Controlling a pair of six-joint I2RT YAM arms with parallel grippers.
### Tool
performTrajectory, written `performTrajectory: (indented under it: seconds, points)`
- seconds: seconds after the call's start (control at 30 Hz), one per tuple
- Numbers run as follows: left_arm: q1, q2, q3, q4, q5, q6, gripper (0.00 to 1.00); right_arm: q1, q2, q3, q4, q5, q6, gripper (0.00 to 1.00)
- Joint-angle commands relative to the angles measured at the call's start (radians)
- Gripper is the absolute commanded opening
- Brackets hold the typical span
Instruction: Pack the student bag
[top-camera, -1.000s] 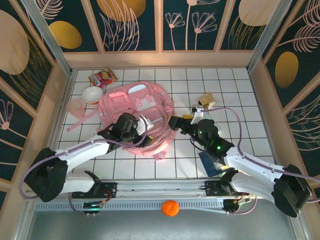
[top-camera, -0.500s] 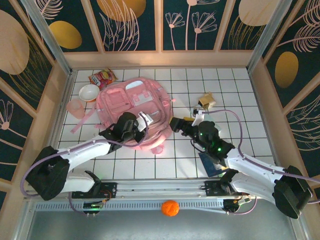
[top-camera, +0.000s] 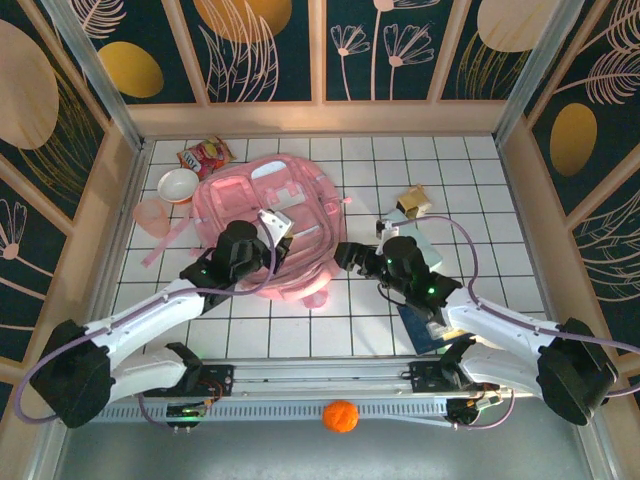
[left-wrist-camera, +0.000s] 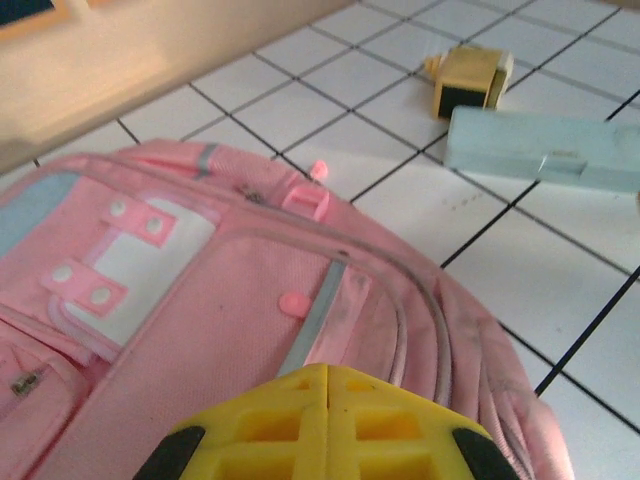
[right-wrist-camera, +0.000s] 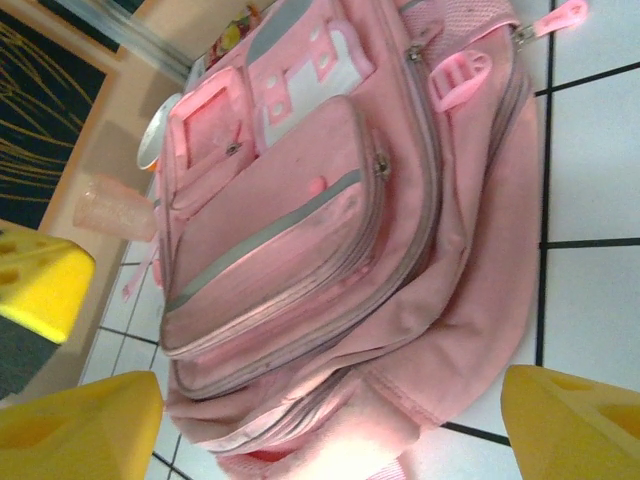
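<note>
Since a second ago the student bag (top-camera: 240, 200) has slid toward the upper left of the table (top-camera: 480, 180) and settled flatter. The left arm has swung with it, and the right arm has stayed by the bag's lower right edge. The bag lies front-up at centre left of the overhead view, and every zip in sight looks closed.

The left gripper (top-camera: 272, 224) has snapped closed above the front pocket. Its yellow fingers (left-wrist-camera: 325, 420) meet with no fabric between them. The right gripper (top-camera: 345, 257) is spread wide and holds nothing.

Packing seems barely begun, since the loose things lie outside the bag:
- pale blue case (left-wrist-camera: 545, 150)
- bowl (top-camera: 180, 185)
- pink cup (top-camera: 152, 215)
- snack packet (top-camera: 205, 155)
- small yellow box (left-wrist-camera: 468, 78)

A pocket must be opened first.
</note>
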Motion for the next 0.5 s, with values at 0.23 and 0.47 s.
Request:
performTrajectory:
  seconds: [0.23, 0.47]
  points:
    - [0.004, -0.084, 0.06, 0.018, 0.162, -0.019, 0.0, -0.007, -0.127, -0.044, 0.025, -0.04, 0.068, 0.85]
    - [0.003, -0.079, 0.05, 0.072, 0.3, 0.02, 0.0, -0.03, -0.163, -0.048, 0.004, -0.066, 0.109, 0.84]
